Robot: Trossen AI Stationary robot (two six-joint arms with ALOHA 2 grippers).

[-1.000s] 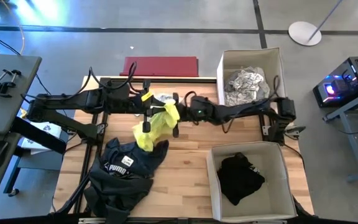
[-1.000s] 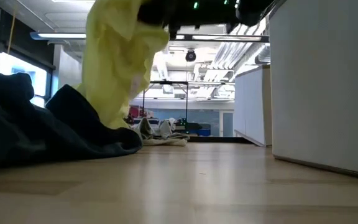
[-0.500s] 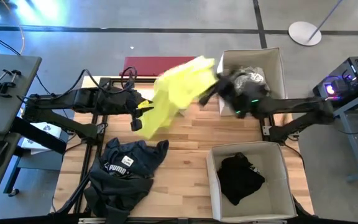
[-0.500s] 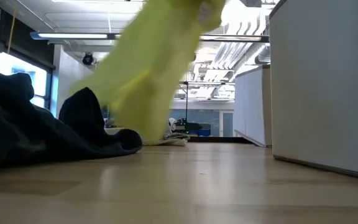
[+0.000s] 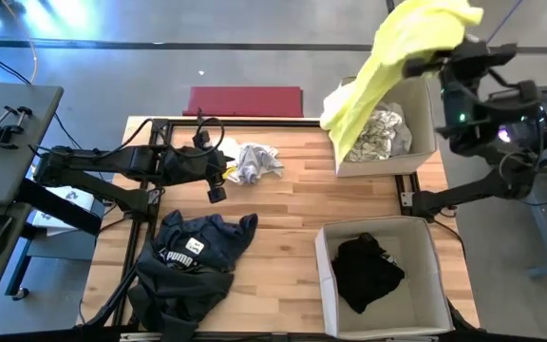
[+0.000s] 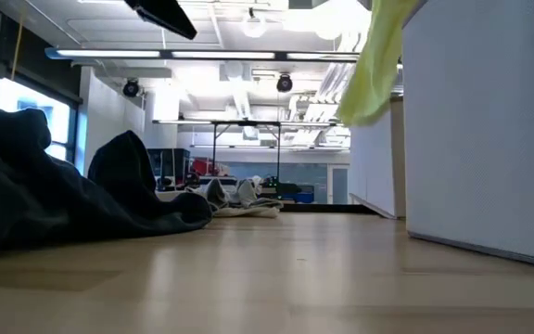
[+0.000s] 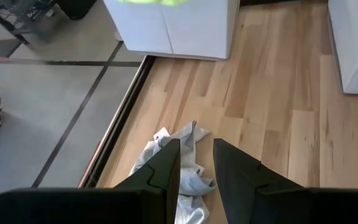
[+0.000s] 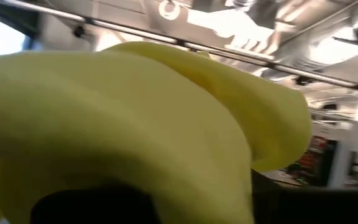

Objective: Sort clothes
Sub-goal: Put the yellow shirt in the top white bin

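A light wooden bench (image 5: pixel 283 214) stands on a polished grey concrete floor (image 5: pixel 254 62) crossed by dark seams. Behind it, rows of ceiling lights (image 6: pixel 248 56) brighten a white hall; a bright window (image 6: pixel 21 102) glows at one side.

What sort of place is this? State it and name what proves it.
Most likely a robotics lab or workshop in an industrial hall. A wooden table stands on a bare concrete floor, the ceiling lights hang among exposed ducts, and a lit computer case sits beside the table.

Bright overhead lighting, blurred yellow garment (image 8: pixel 135 124)
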